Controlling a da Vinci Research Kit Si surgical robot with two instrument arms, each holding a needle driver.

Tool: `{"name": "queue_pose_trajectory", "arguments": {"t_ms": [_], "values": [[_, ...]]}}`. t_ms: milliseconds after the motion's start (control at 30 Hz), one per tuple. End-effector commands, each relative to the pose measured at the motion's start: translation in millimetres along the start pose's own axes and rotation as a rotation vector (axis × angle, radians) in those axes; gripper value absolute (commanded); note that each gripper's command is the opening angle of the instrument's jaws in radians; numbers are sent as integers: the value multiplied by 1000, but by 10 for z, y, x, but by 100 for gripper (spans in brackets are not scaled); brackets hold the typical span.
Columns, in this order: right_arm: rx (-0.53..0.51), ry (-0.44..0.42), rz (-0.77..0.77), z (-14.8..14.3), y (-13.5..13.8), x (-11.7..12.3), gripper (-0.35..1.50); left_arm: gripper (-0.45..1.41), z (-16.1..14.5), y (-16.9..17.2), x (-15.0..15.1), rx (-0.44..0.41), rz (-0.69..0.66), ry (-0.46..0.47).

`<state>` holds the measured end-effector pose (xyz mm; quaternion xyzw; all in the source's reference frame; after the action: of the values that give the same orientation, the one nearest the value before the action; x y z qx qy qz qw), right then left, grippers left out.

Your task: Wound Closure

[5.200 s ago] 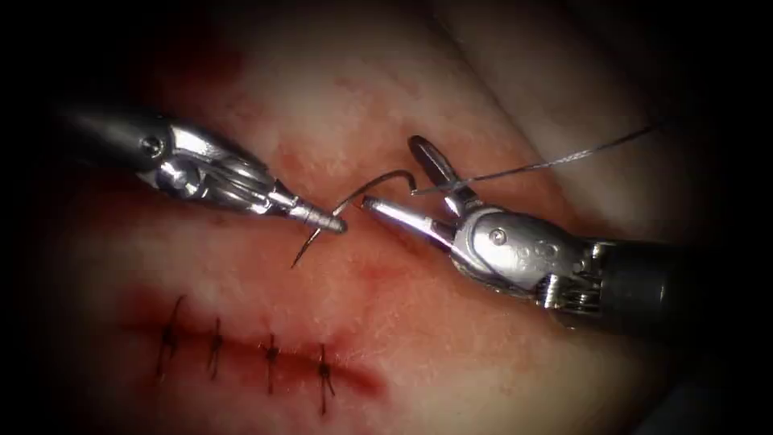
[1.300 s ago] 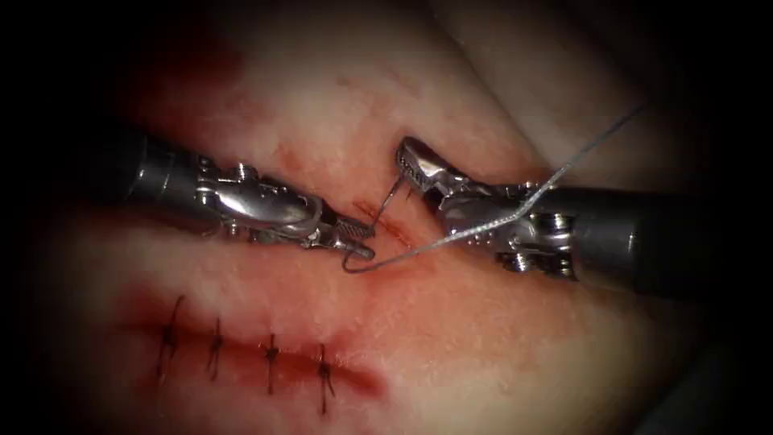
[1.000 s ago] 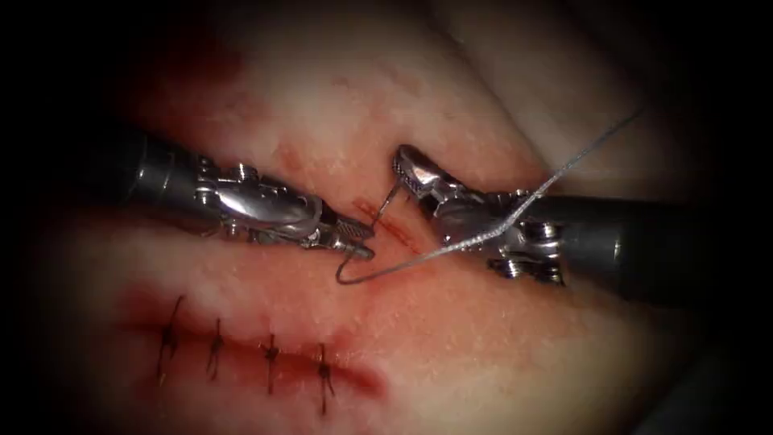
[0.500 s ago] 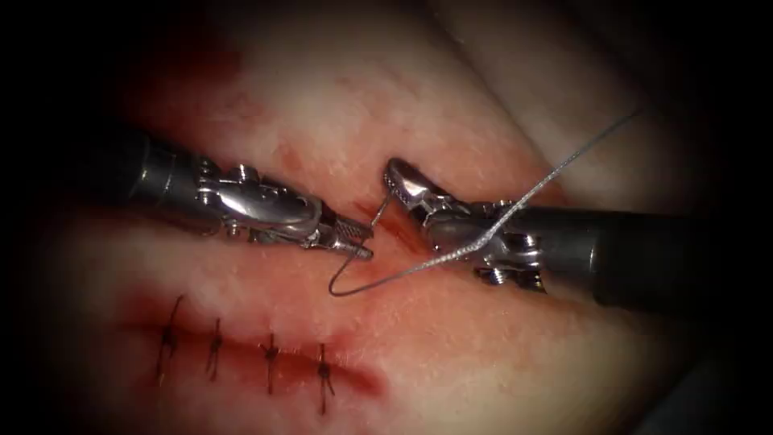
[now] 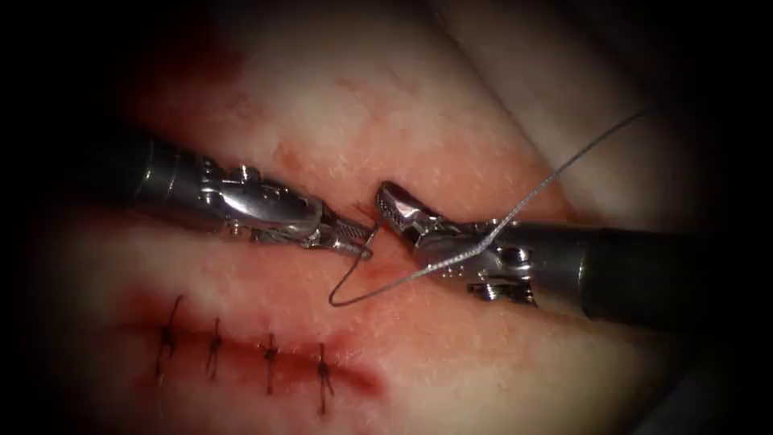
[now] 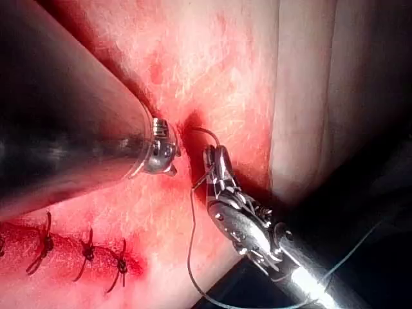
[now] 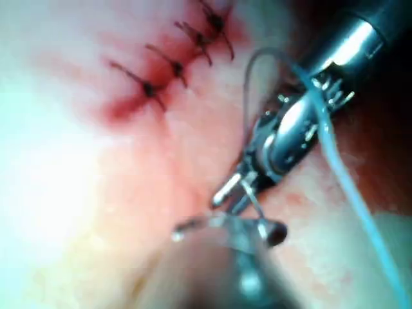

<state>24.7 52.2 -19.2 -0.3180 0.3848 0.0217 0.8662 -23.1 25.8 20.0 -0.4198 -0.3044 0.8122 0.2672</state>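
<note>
Leftward since earlier, right tool (image 5: 385, 203) is closed on the needle – left tool (image 5: 361, 240) is slightly open, empty, above the tissue (image 5: 419, 97).

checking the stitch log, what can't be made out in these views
- Tip of the needle: endoscope view, hidden between the left tool and the right tool, which grips the needle; in the tissue or not, unclear.
- The right tool's grip on the needle: right wrist view, blurred.
- Far end of the thread: endoscope view, lost in darkness.

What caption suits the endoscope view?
Right tool grips the needle beside the left tool; thread trails across tissue.
</note>
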Motion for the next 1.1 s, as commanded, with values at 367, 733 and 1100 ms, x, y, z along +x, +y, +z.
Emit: {"name": "queue_pose_trajectory", "arguments": {"t_ms": [367,733,1100], "values": [[-55,41,212,-6,31,-4,-35,2,16,-2,-9,-3,-6,-12],[-89,53,317,-6,50,-25,-35,2,26,-17,-28,-7,-18,-30],[-118,44,348,-4,62,-34,-35,1,26,-16,-29,-5,-23,-36]]}}
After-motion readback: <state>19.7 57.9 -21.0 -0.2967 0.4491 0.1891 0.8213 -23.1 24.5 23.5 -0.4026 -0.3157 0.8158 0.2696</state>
